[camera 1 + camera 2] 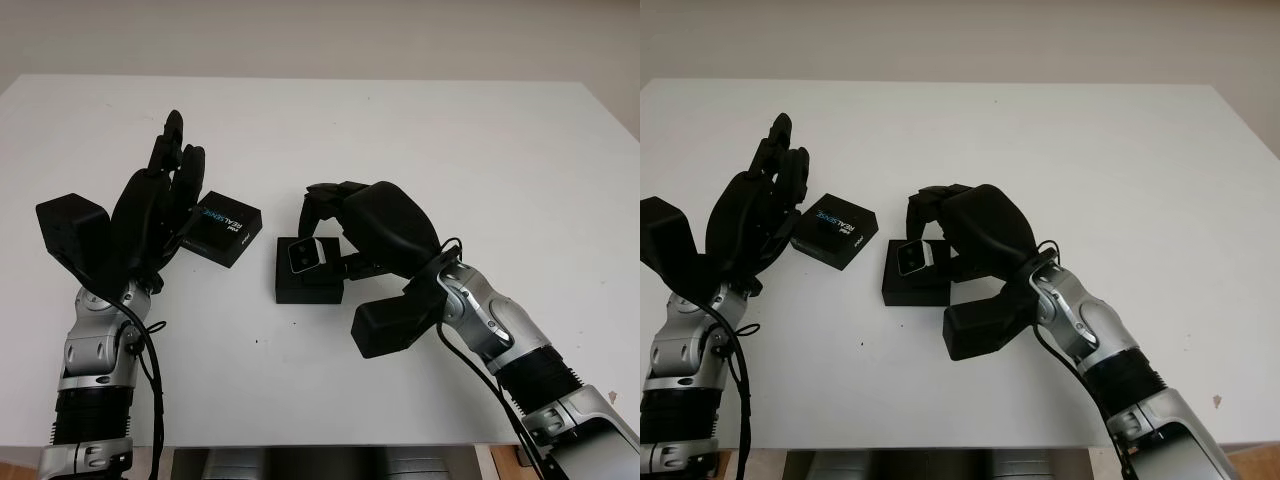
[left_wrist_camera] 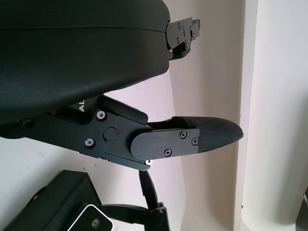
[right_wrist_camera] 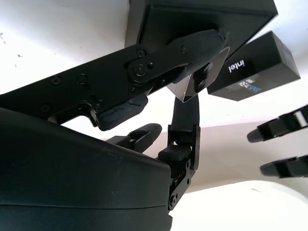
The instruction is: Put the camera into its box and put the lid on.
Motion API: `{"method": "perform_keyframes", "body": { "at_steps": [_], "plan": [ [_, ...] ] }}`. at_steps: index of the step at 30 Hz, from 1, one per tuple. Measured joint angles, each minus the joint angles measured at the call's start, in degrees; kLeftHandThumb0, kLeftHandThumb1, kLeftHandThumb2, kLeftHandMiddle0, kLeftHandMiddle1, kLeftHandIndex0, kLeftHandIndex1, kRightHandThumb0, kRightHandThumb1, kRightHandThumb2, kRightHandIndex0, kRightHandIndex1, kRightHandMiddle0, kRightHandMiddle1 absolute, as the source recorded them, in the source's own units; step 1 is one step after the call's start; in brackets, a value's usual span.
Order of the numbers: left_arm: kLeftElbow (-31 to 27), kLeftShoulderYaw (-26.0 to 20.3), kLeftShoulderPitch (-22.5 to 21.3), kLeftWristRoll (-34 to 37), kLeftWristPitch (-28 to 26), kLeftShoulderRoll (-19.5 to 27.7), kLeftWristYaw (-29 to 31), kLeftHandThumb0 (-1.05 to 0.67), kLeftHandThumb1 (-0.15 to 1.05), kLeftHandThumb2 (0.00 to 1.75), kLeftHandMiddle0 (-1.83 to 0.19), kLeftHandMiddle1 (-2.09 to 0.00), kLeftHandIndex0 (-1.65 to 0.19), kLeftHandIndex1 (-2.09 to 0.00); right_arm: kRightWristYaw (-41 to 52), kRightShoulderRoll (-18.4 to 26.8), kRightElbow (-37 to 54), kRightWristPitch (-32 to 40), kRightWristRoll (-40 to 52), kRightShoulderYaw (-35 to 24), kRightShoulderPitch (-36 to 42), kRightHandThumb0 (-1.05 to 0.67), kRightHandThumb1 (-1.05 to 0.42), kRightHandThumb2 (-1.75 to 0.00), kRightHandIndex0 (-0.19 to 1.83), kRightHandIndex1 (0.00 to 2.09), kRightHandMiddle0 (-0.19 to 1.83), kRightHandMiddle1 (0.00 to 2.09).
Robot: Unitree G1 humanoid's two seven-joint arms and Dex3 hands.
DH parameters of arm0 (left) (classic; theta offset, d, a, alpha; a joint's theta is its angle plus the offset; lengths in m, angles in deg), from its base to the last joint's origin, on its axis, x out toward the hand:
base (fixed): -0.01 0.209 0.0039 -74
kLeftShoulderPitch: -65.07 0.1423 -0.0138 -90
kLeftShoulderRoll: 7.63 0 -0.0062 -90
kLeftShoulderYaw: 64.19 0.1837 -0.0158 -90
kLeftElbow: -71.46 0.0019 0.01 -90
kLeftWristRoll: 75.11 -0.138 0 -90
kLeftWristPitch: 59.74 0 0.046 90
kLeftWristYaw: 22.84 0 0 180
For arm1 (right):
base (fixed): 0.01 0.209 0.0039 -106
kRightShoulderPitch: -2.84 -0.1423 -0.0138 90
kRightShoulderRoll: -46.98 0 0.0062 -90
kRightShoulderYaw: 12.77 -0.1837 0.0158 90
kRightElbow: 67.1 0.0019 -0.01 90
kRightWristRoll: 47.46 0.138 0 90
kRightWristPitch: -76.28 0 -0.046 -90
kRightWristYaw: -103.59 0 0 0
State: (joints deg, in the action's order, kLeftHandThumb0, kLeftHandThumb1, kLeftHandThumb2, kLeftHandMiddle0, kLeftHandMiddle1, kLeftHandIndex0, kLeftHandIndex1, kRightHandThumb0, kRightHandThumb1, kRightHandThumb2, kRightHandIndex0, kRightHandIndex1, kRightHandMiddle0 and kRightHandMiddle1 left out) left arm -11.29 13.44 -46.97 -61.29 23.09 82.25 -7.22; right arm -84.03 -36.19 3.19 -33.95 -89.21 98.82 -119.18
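Note:
The small silver camera (image 1: 303, 255) is held just above the open black box (image 1: 308, 288) in the middle of the white table. My right hand (image 1: 318, 228) reaches over the box from the right, fingers curled and shut on the camera; in the right wrist view the thumb and a fingertip (image 3: 204, 45) pinch the camera (image 3: 198, 81) above the box (image 3: 202, 17). The black lid (image 1: 226, 229), printed "intel REALSENSE", lies flat just left of the box. My left hand (image 1: 176, 165) stands open and upright against the lid's left side, holding nothing.
The white table (image 1: 450, 140) stretches wide behind and to the right of both hands. Its front edge (image 1: 300, 447) runs close below the arms. A pale wall rises behind the table.

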Motion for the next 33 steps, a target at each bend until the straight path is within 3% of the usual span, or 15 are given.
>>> {"method": "perform_keyframes", "body": {
  "at_steps": [33],
  "plan": [
    [0.0,0.0,0.0,-0.4,0.0,0.2,-0.2,-0.77,1.05,0.48,0.19,0.00,0.19,0.00,7.5,-2.8,4.6,7.2,7.2,-3.0,4.8,-0.44,-0.95,-0.05,0.52,0.07,0.49,1.64]
  ]
}}
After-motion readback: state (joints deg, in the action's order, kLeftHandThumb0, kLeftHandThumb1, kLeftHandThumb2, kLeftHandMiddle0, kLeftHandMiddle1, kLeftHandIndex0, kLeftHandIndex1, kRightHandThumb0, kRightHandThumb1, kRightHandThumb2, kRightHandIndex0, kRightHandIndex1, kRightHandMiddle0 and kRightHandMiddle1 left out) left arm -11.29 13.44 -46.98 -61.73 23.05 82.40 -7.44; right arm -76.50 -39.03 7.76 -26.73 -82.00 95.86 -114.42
